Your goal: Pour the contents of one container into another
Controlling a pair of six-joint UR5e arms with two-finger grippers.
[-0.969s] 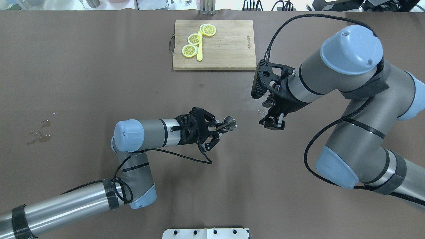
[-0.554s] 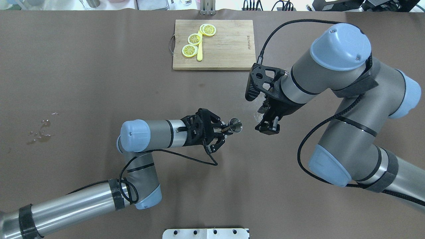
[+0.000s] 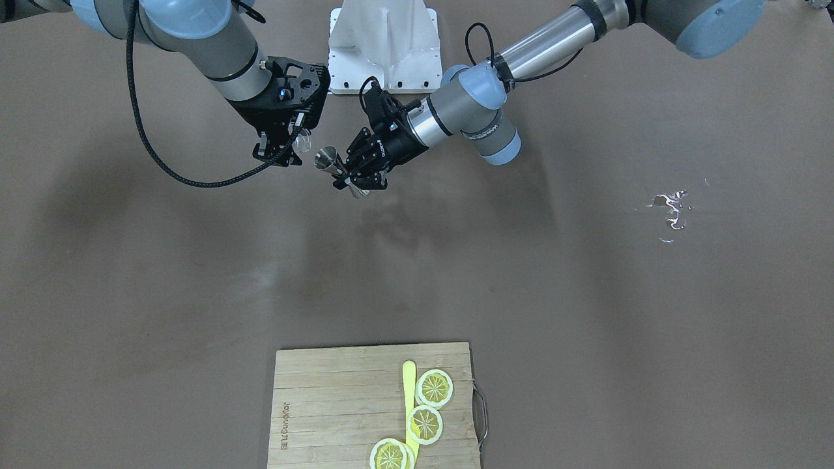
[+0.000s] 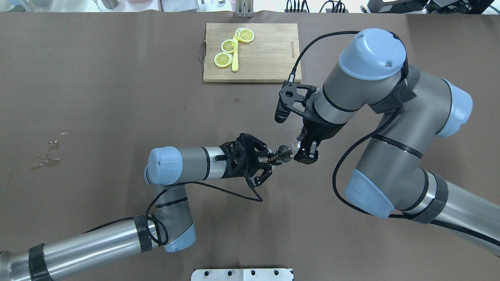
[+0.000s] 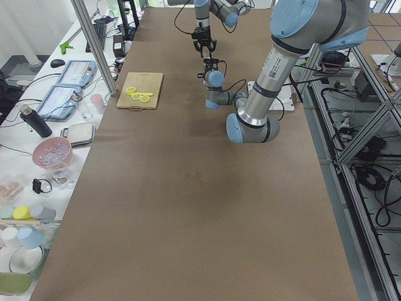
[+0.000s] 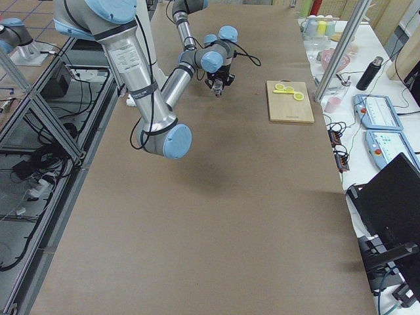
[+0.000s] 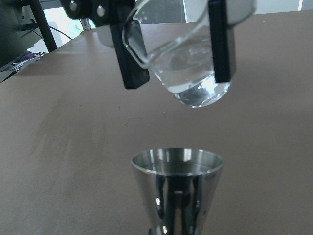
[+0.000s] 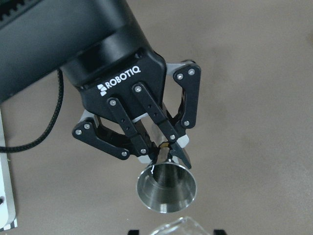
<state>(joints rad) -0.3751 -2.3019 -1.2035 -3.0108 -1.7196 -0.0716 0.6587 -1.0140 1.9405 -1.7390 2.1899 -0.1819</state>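
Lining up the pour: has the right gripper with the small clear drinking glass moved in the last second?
Yes. Overhead, the right gripper shifted left and away from the wooden cutting board, now beside the shiny steel jigger.

jigger (image 4: 284, 153): in my left jaws, raised over the middle of the tabletop (image 4: 117, 97), mouth turned to my right.
glass (image 7: 188, 68): in my right jaws, tilted, higher than the jigger and just to its right, a gap between the two.
cutting board (image 4: 269, 54): at the tabletop's far edge, behind jigger and glass, well apart from both.
lemon slices (image 4: 229, 45): on the board's left part, in a slanting row.
stick (image 4: 234, 62): flat on the board, touching the slices, lying front to back.
spill (image 4: 47, 154): on the tabletop far to my left, well apart from everything else.
base plate (image 4: 242, 274): at the near edge, between my arms.
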